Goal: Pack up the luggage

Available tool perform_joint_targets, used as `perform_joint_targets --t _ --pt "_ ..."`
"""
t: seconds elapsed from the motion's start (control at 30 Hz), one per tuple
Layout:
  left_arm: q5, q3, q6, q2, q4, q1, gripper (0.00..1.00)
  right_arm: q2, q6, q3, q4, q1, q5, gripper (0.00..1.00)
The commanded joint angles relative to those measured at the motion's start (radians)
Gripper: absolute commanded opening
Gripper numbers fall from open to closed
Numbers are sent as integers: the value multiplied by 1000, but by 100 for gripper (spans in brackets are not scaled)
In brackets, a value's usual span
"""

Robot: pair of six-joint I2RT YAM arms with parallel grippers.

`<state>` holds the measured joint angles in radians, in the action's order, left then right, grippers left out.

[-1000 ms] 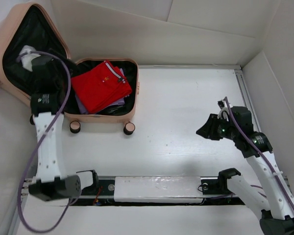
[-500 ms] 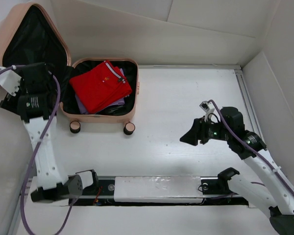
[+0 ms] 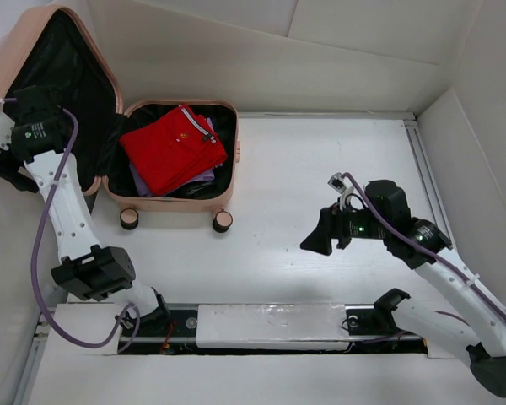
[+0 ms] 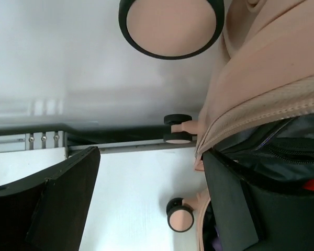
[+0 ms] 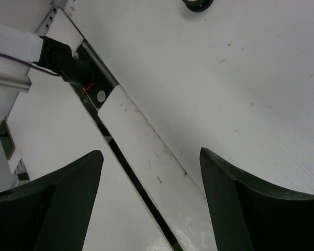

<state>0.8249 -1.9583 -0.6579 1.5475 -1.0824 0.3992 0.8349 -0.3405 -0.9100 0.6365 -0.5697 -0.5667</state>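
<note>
Top view: the luggage (image 3: 170, 202) lies open at the far-left corner of the table (image 3: 320, 169). Its lid leans up vs. the left wall, and the base lies flat w/ a folded red garment (image 3: 173, 148) on top of the contents. The left gripper (image 3: 3, 167) is outside the lid's left edge, high by the shell and well apart from the red garment. The right gripper (image 3: 319, 238) hangs over bare table right of centre, well apart from the luggage.

Left wrist: the left gripper (image 4: 146, 209) has its fingers (image 4: 52, 209) spread wide w/ nothing between. The luggage shell (image 4: 272, 68) fills the right side, just beside the right-hand finger; can't tell if they touch. One wheel (image 4: 170, 26) is close at the top edge. Two more are farther off.

Right wrist: the right gripper (image 5: 152, 204) has its fingers (image 5: 261, 209) wide apart, holding nothing, w/ table and the base rail (image 5: 141, 151) below. Only a luggage wheel (image 5: 199, 4) shows, at the top edge.
</note>
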Motion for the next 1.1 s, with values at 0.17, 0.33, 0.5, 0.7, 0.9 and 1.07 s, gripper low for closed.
perform_joint_targets --t 0.17,0.33,0.5,0.7,0.9,1.07 --pt "-44 -137 21 31 22 15 73 35 52 -58 -12 -42 53 81" --pt "-53 -178 21 80 22 15 67 35 52 -58 -3 -42 74 80" --pt "-96 -224 32 123 50 15 49 35 52 -58 19 -42 94 80" --pt "-147 -252 32 137 59 15 4 35 52 -58 29 -52 103 80" --pt "-63 -66 52 7 161 -295 0 44 32 -49 9 -52 103 78" --pt "34 204 0 -142 191 -816 0 82 -1 -30 -47 -52 70 78"
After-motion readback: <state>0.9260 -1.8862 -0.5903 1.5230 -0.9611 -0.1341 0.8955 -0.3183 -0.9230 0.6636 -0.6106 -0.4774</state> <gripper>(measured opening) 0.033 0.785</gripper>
